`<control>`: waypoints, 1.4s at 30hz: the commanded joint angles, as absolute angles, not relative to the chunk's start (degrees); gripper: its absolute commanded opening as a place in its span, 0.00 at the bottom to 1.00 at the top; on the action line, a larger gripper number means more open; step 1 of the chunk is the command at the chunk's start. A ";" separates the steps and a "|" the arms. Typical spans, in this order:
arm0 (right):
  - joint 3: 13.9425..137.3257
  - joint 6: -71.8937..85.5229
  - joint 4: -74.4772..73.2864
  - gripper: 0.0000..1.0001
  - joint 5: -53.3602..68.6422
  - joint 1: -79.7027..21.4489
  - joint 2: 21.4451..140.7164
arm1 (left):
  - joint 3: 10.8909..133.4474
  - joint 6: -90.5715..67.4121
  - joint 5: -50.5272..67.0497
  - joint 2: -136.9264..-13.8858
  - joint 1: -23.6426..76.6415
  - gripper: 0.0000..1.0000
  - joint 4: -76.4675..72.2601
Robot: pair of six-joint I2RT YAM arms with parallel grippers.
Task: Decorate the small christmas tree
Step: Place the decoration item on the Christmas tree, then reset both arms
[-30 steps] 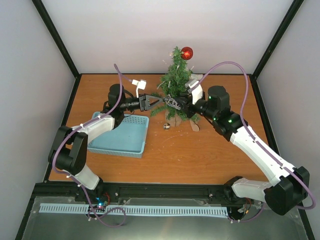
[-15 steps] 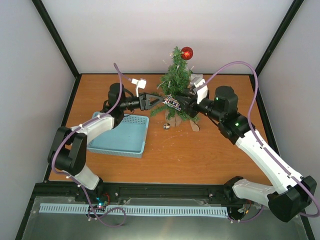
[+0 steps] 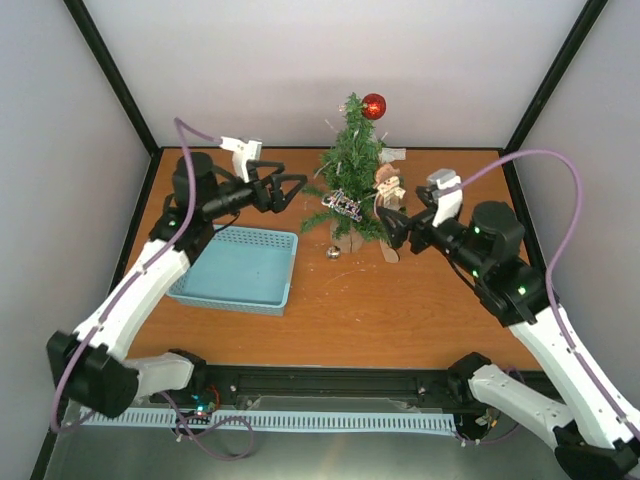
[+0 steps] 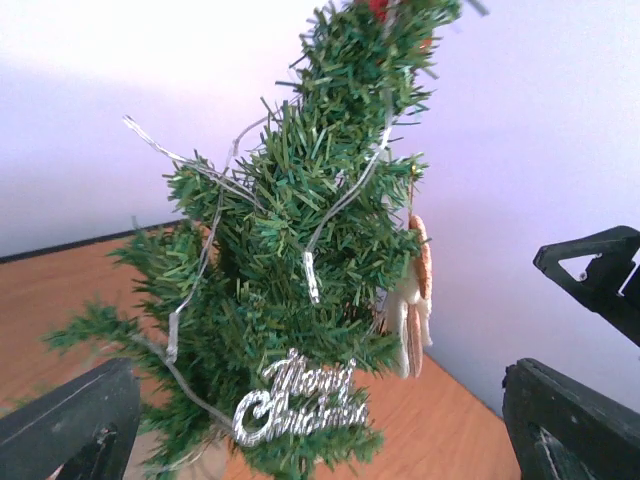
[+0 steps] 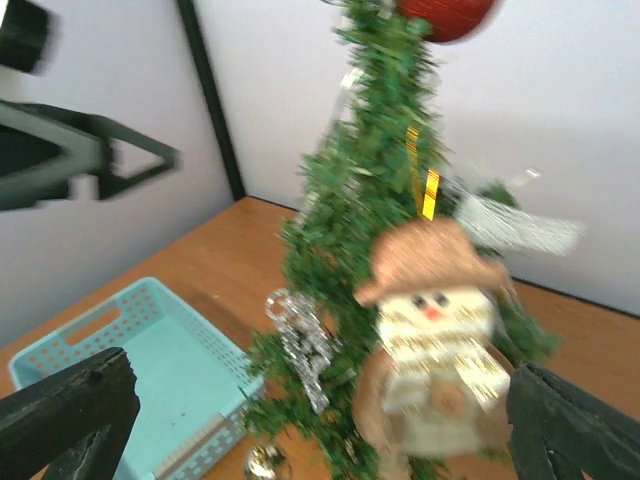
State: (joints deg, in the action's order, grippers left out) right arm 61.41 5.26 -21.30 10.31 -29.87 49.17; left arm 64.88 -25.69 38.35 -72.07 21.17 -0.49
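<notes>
The small christmas tree (image 3: 352,165) stands at the back middle of the table with a red ball (image 3: 373,105) at its top. A silver "Merry Christmas" sign (image 3: 345,205) and a snowman (image 3: 387,186) hang on it, along with a thin silver strand (image 4: 205,250). My left gripper (image 3: 293,192) is open, a short way left of the tree and touching nothing. My right gripper (image 3: 386,228) is open just right of the tree, in front of the snowman. The left wrist view has the sign (image 4: 300,400) between its spread fingers (image 4: 70,425). The right wrist view faces the snowman (image 5: 435,330).
A light blue tray (image 3: 240,268) lies left of the tree, under the left arm. A small metal bell (image 3: 333,253) sits on the wooden table by the tree's foot. White walls with black corner posts close in the back and sides.
Both grippers have opened wide and pulled back from the tree, the left to the left and the right to the right. The silver sign stays hanging on the branches.
</notes>
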 commanded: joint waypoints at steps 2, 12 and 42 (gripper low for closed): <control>55.74 11.54 -28.56 1.00 -4.99 -29.53 41.42 | 66.19 -17.21 25.80 -61.92 21.51 1.00 16.40; 52.48 19.08 -36.24 1.00 -18.58 -29.53 29.23 | 62.12 -20.40 16.60 -45.88 21.49 1.00 30.97; 46.93 19.10 -35.12 1.00 -19.15 -29.53 22.54 | 49.34 -24.52 15.74 -32.50 21.53 1.00 23.47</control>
